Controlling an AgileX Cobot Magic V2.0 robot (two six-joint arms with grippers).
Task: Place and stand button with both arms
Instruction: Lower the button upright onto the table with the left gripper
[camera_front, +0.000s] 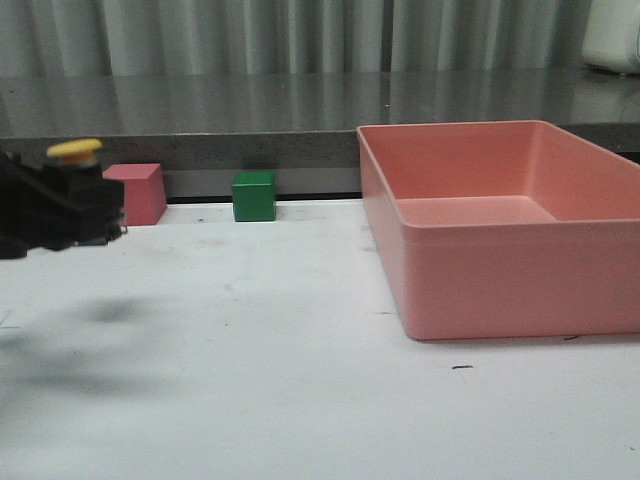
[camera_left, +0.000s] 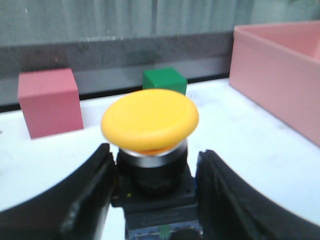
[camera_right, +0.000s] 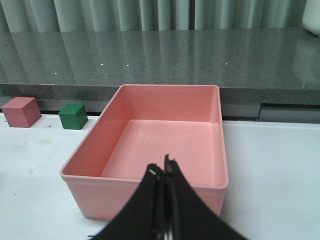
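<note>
At nine o'clock, above the table (camera_front: 300, 400): button (camera_front: 74, 150), upright, clamped in left gripper (camera_front: 85, 215). Right gripper (camera_right: 164, 172): fingers together, empty. Step: carrying. Next: lower, stand it level.

1. The front camera sits low, near table height, looking forward across the white table (camera_front: 300, 400) to the grey ledge.
2. The left wrist camera looks the same way, very close behind the button (camera_left: 150, 120).
3. The right wrist camera looks down from higher up.
4. All three share the pink bin (camera_front: 500, 230), green cube (camera_front: 254, 196) and pink cube (camera_front: 137, 192).
</note>
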